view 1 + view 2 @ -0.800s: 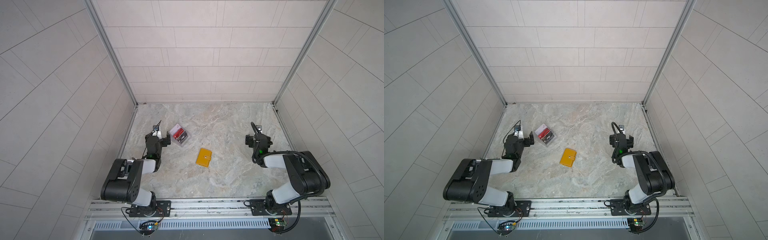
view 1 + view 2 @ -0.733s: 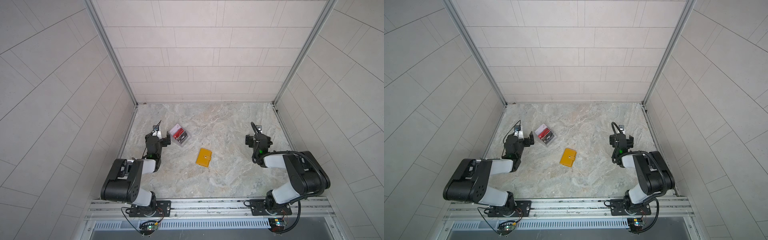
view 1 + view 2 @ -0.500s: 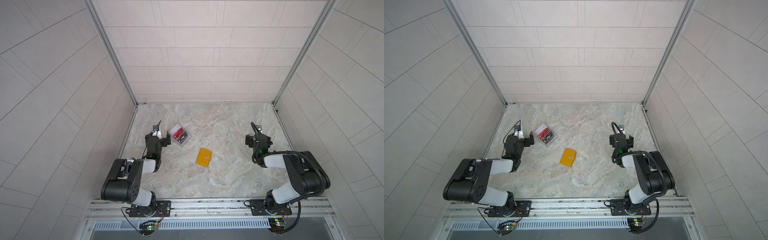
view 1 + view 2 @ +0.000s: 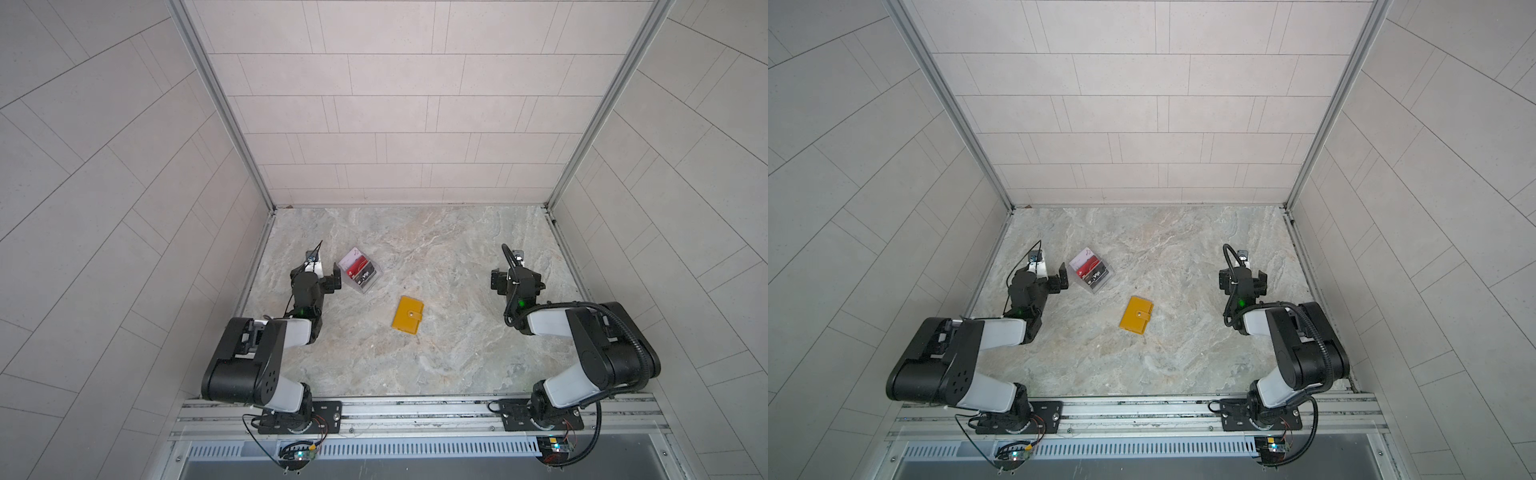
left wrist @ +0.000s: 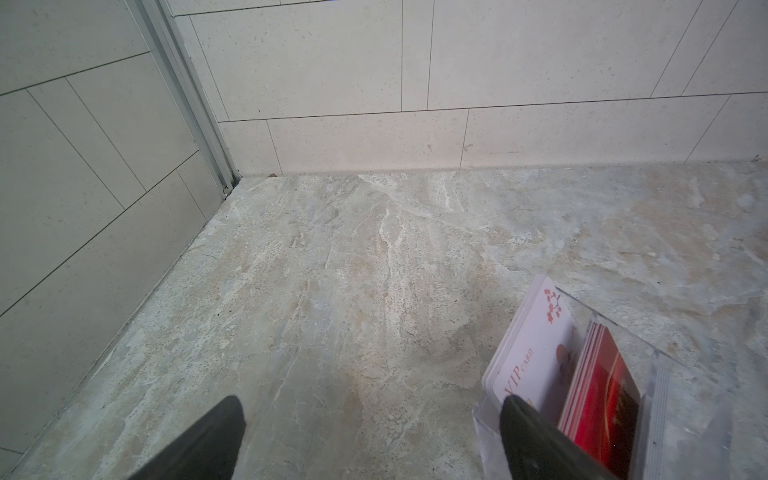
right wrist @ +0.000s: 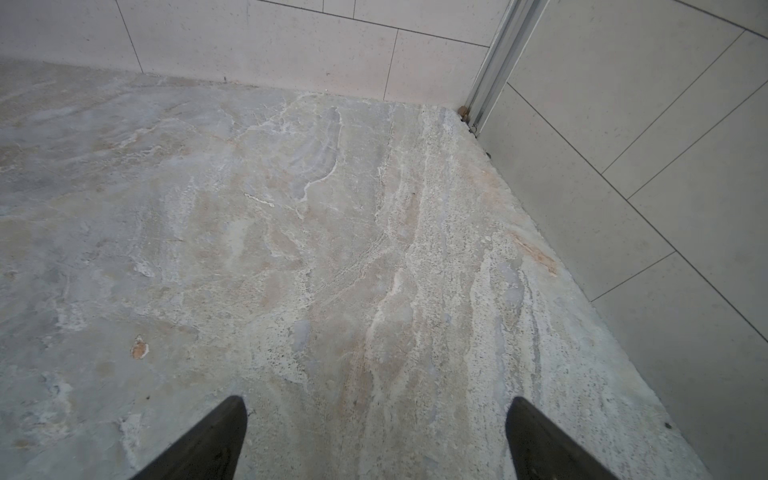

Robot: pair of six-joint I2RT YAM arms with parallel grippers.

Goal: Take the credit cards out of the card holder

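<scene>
The holder (image 4: 407,314) lies flat on the table (image 4: 436,249), a little below the middle of the frame in both top views. Its yellow cover is shut and the snap tab is closed across the front. No card pokes out of it, and whether any sit inside cannot be told.

Up and to the left of it, well apart, stands a clear box (image 5: 658,395) with cards (image 4: 358,268) in it: a whitish one with pink marks (image 5: 536,357) and a stack of red ones (image 5: 602,386) leaning beside it.

The left gripper (image 5: 372,405) is spread wide and holds nothing. One finger (image 5: 523,428) sits just at the box's near corner in the left wrist view; whether it touches cannot be told. The right gripper (image 6: 377,401), at the right of the top views and well apart from the holder, is also spread wide over bare table and holds nothing.

As a judgement: if these boxed cards came from the holder, the job looks done or close to it. If not, everything is left: unsnap the tab, open the cover, and slide each card out.
</scene>
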